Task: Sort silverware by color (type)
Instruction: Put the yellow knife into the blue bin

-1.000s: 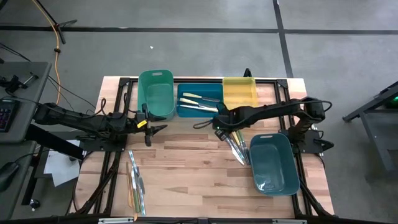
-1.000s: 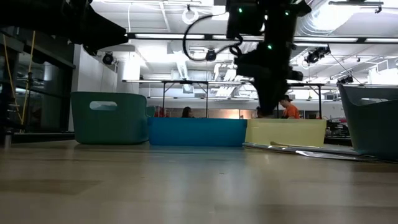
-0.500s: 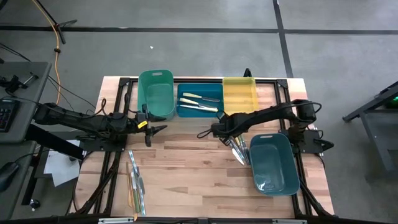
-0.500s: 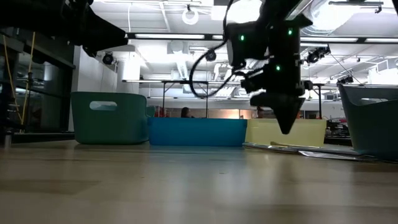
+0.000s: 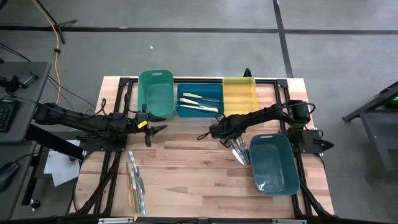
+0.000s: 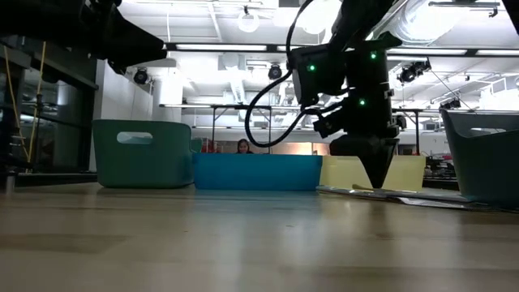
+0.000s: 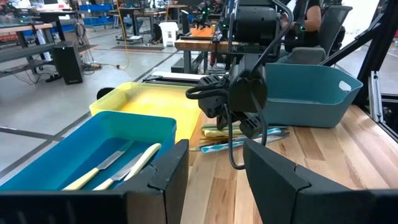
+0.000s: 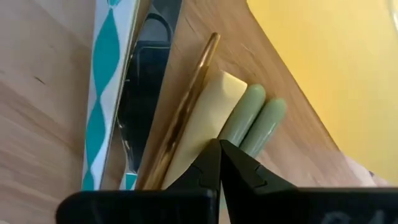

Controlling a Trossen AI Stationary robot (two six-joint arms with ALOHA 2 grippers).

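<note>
Our right tool (image 5: 227, 133) is down at the pile of silverware (image 5: 239, 149) beside the yellow bin (image 5: 240, 93), fingers pressed together on a pale handle (image 8: 208, 130) at most. We should lift slowly, checking one piece comes alone. Our left tool (image 5: 157, 129) waits part open, empty.

You are looking at a grey concrete floor (image 5: 186, 50) crossed by dark lines, in the upper half of the high view. At the left edge stands a grey desk (image 5: 15, 106) with cables. In the low view, a white ceiling with strip lights (image 6: 211, 47) and ducts fills the top; a person with dark hair is far back, near the centre. A black bin (image 7: 67, 62) stands upper left in the left wrist view.
</note>
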